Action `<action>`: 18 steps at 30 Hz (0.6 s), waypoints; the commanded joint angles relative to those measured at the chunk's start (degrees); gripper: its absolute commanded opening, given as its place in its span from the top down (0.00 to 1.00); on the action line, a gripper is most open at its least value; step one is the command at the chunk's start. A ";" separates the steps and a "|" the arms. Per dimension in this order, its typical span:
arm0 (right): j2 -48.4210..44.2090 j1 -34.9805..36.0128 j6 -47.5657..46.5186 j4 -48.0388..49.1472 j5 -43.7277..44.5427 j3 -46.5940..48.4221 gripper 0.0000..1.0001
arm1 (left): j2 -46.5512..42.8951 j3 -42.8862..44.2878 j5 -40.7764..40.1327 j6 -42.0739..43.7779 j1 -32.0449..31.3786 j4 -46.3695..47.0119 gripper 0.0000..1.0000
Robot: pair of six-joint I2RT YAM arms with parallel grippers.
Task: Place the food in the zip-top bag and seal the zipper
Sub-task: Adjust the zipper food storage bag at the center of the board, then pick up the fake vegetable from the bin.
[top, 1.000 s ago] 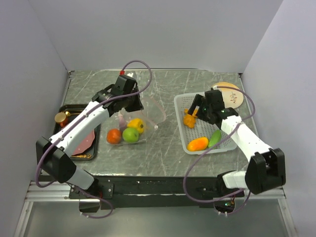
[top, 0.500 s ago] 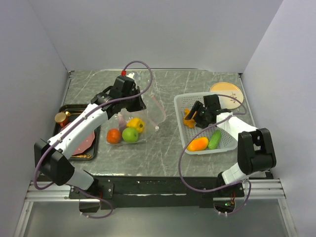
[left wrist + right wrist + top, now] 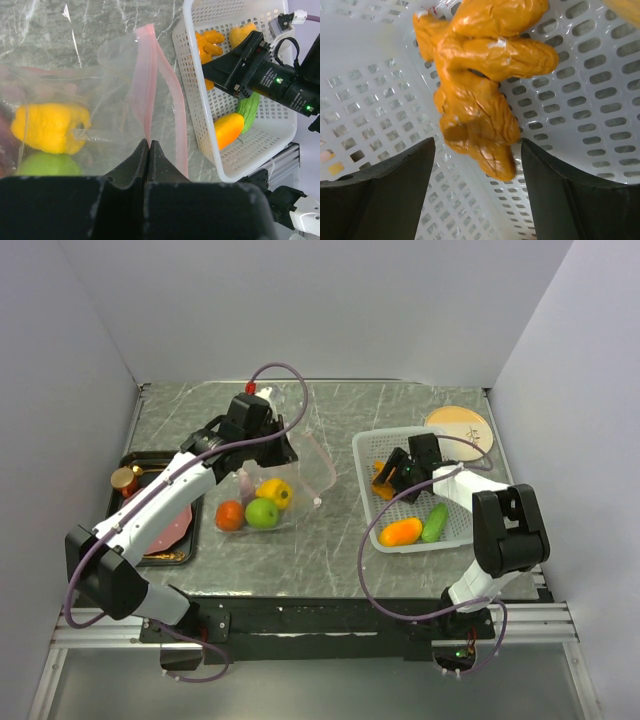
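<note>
Near end of white basket [image 3: 364, 495], 4 o'clock on the counter [image 3: 330, 540]: orange mango [image 3: 400, 531] and green cucumber [image 3: 435, 522] lie side by side, touching.

At 8 o'clock, the zip-top bag [image 3: 305, 475] lies with its mouth toward the basket. Inside, at the closed end: lime [image 3: 262, 513], tomato [image 3: 230, 515], yellow pepper [image 3: 275, 492], bunched together.

Black tray [image 3: 150, 456] at 9 o'clock carries a reddish slab [image 3: 172, 528]; not part of the job.

Mid basket: right tool [image 3: 476, 150] is low over a knobbly orange piece [image 3: 485, 65]. Jaws stand apart, one either side of its lower lobe; nothing gripped as far as I can tell.

Farther back, at 10 o'clock: left tool [image 3: 149, 147] is closed tight on the pink zipper [image 3: 145, 80], lifting one lip so the mouth gapes.

Handling, my judgement:
- Toys look glossy, hard and light, so probably slippery. The knobbly piece is best taken across a narrow waist, not over a bulge.
- Bag film is floppy and will collapse if released. The zipper strip is the stiffest part and the sensible hold.
- Loaded food may roll when the bag shifts.
</note>
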 commanded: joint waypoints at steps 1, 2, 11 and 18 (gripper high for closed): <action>0.92 -0.55 0.69 2.39 0.49 1.20 0.23 | -1.93 -0.29 0.72 1.33 -0.12 1.54 0.99; 1.10 -0.72 0.86 2.22 0.48 1.38 0.23 | -1.93 -0.38 0.63 1.07 -0.12 1.54 0.99; 2.41 -0.55 -0.10 0.55 1.62 3.31 0.26 | -1.23 -0.04 1.42 1.24 -0.12 1.98 0.99; 1.72 -0.73 -1.42 0.19 1.63 4.63 0.62 | -1.31 -0.38 0.81 1.68 -0.12 1.89 0.99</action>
